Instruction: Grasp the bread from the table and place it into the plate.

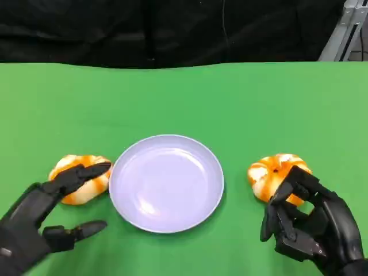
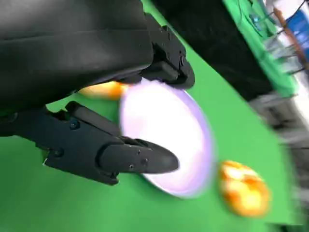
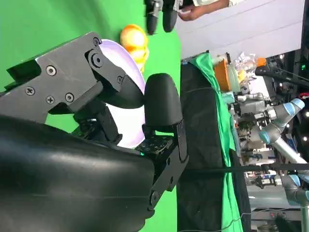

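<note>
A round lavender plate (image 1: 167, 183) lies mid-table. Two orange-and-white glazed breads flank it: the left bread (image 1: 80, 178) and the right bread (image 1: 279, 175). My left hand (image 1: 52, 213) is spread at the lower left, with one finger reaching over the left bread's top and the thumb low in front; nothing is held. My right hand (image 1: 307, 224) hovers just in front of the right bread with its fingers bent downward, covering the bread's near edge. In the left wrist view the plate (image 2: 164, 135) lies beyond the fingers (image 2: 135, 159), with the left bread (image 2: 104, 90) partly hidden.
Green cloth covers the table (image 1: 184, 98), with a black backdrop behind its far edge. In the right wrist view the plate (image 3: 129, 128) and the left bread (image 3: 134, 41) show past my right hand (image 3: 120, 96). Other robot arms (image 3: 285, 111) stand far off.
</note>
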You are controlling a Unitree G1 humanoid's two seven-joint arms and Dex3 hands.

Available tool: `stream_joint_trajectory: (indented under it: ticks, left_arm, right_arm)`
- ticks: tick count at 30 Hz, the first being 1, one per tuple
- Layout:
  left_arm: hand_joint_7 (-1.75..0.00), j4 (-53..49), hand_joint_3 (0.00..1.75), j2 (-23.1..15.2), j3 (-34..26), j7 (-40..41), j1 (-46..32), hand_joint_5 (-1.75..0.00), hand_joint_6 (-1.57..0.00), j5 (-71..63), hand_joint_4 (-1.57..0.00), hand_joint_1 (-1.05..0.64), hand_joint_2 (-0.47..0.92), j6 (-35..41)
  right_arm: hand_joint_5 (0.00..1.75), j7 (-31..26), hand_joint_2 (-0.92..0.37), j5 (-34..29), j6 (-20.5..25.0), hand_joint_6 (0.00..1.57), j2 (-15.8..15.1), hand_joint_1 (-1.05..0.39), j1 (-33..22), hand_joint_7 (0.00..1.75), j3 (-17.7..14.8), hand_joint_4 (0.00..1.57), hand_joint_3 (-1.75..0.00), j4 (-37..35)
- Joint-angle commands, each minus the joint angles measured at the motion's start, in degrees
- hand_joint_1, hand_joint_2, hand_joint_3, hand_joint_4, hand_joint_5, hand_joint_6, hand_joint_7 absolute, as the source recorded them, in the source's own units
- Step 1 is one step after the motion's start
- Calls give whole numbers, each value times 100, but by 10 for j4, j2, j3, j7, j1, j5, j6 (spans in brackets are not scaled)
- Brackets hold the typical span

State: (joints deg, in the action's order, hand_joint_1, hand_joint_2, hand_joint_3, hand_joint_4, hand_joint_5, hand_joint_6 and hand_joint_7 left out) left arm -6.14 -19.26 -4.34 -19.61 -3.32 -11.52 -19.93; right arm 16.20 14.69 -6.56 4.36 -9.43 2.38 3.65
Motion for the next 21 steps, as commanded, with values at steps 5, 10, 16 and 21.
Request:
stream_joint_trajectory:
  ticks: [5,10,16,21]
  left_arm:
    - [-2,-37,21,-34,35,142,26,0,-26,-154,0,-88,92,-31]
    - [-3,-56,17,-57,67,186,61,-1,-30,-233,-2,-89,92,-6]
    - [-2,-148,8,-78,112,230,131,-3,-34,-283,-6,-86,92,-5]
    - [-2,-242,9,-86,156,252,194,-4,-36,-309,-10,-85,92,-3]
  right_arm:
    - [175,4,-55,7,-2,61,-9,-11,6,173,-9,86,-123,-3]
    - [175,3,-55,6,-3,61,-6,-10,9,173,-9,86,-123,-5]
    - [175,2,-55,0,-12,62,-3,-10,11,173,-7,86,-123,-13]
    - [175,-6,-55,-4,-3,62,-2,-10,8,173,-4,86,-123,-5]
